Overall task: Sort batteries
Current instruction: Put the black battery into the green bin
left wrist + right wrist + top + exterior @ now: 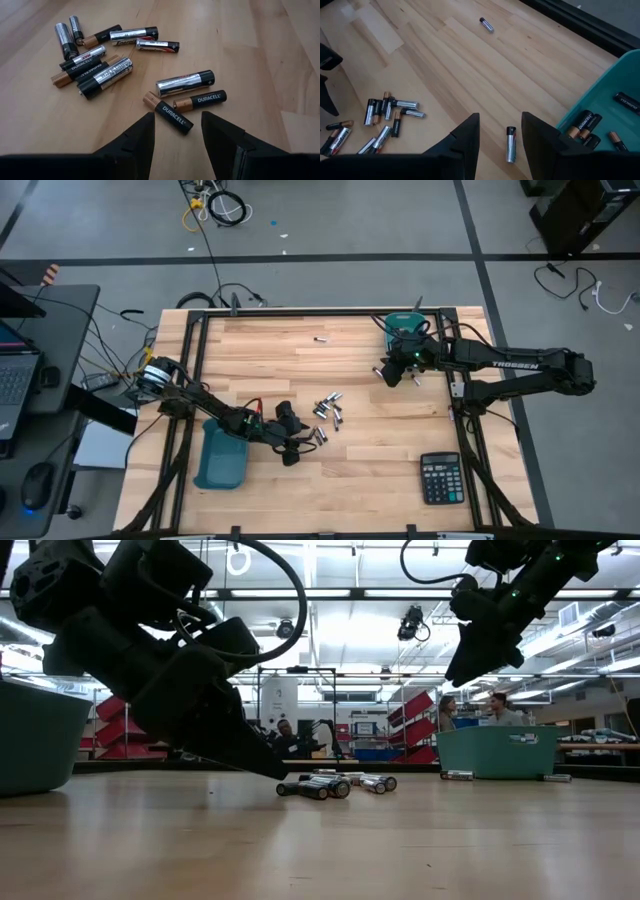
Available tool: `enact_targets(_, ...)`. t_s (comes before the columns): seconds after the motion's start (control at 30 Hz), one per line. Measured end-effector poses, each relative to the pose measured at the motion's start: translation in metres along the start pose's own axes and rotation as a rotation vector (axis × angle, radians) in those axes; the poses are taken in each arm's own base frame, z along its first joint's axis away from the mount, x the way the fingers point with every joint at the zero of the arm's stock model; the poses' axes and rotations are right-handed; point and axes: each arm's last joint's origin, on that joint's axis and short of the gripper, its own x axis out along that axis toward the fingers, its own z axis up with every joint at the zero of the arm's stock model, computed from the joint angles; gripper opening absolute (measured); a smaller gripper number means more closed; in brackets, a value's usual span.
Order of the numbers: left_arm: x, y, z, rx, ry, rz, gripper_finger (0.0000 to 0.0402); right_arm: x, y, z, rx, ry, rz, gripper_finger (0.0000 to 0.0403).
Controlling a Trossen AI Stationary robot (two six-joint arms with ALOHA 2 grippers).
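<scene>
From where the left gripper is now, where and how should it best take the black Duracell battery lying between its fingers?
Grip the black Duracell battery at mid-body, coming straight down. It lies flat, diagonal to the open left gripper, so the wrist likely needs turning to close across its round sides. Keep off the neighbouring Duracell cell.
</scene>
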Motion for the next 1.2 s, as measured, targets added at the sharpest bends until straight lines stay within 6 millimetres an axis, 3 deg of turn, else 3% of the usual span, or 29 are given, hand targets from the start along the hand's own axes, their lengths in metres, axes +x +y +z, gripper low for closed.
enact_targets(1.2, 0.0021, -0.0017, -0.0016, -0.006, -0.022, 0.002, 0.0163, 0.0000, -0.0001, 0.0001, 0.000, -0.001, 0.000, 0.0131)
